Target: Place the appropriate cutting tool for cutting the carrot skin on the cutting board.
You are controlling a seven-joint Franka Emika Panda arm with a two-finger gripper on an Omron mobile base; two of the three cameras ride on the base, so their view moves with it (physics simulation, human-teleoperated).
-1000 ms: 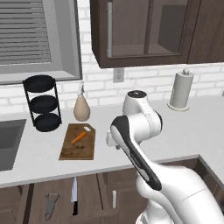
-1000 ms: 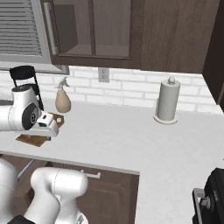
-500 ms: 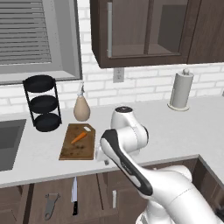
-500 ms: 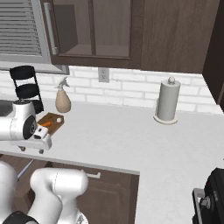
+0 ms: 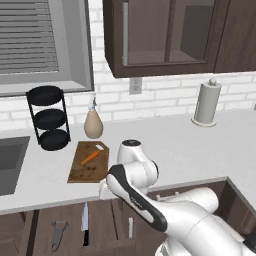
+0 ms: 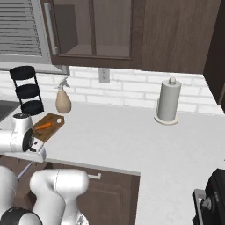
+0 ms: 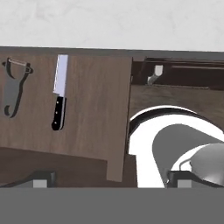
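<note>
Both base views look forward and down at the counter (image 5: pixel 190 150) from behind, sharing the cutting board (image 5: pixel 89 162). The hand view looks closely down past the counter's front edge.

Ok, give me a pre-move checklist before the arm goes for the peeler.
1. Peeler located: ok, it lies in the open drawer below the counter, clear of the knife beside it.
2. Right tool picked out: ok, the peeler is the forked grey one, the knife has a black handle.
3. Gripper empty: ok, nothing sits between the fingertips, which stand wide apart.
4. Gripper lined up over peeler: not ok, the peeler sits far to one side in the hand view.
5. Board has room: ok, the carrot takes up only part of it.
6. Path down to peeler: cannot tell.
</note>
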